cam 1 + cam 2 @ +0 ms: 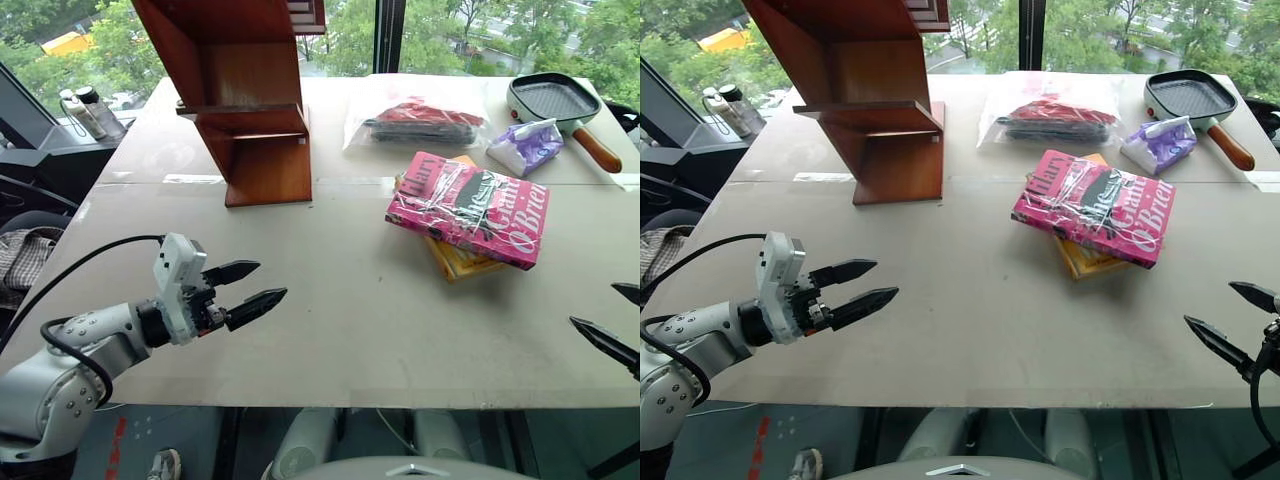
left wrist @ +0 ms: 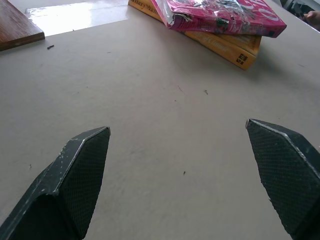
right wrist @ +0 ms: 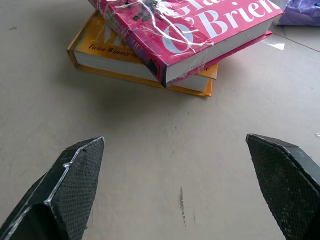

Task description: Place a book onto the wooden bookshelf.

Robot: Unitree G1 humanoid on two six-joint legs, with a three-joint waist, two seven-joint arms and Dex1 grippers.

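head views: nothing done yet; the pink book (image 1: 468, 208) lies on a yellow book (image 1: 458, 262) mid-table, well apart from the wooden bookshelf (image 1: 240, 95) near the far edge of the beige table (image 1: 330, 320), with windows and trees beyond. wrist views: left gripper (image 2: 182, 175) and right gripper (image 3: 177, 180) gape wide, seemingly empty.

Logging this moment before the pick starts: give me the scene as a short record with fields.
book: pink book lies flat, skewed, on top of a yellow-orange book
bookshelf: wooden bookshelf stands on the table, to the left of the books
left gripper: jaws open, empty, over bare table
right gripper: jaws open, empty, near the table's right edge
other items: grill pan, clear bag, purple packet
task state: book not yet picked up
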